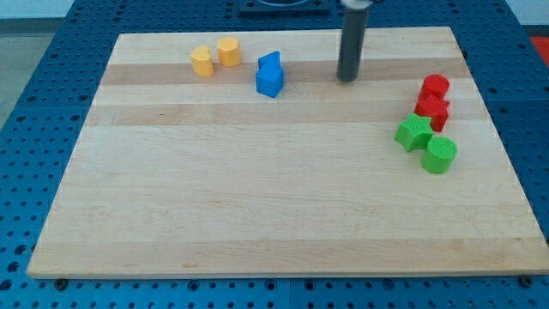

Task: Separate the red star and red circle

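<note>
A wooden table [274, 215] holds small blocks. My tip [346, 80] rests near the view's top, well apart from the red circle [435, 87] and red star [433, 111], which touch at the view's right. A green star [414, 132] and green circle [439, 154] crowd just below them. There are no jaws, only a rod. The approach seems still ahead: next, the tip likely needs to slip between the red pair.

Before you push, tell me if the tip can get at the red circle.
Probably yes: my tip stands left of the red circle, bare board between them; the red star touches it from below.
</note>
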Controlling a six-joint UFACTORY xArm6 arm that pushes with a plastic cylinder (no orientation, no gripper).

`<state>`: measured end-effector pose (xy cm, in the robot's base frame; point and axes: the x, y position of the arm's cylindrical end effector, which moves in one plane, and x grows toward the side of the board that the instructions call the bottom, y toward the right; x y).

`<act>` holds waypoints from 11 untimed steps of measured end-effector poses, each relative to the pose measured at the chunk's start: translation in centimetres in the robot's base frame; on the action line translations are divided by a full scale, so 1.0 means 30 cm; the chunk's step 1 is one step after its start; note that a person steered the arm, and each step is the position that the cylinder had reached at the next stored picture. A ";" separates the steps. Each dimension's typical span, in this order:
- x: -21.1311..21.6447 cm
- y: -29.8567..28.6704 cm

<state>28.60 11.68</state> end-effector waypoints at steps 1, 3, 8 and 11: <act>-0.056 0.310; 0.179 0.602; 0.229 0.223; 0.462 0.473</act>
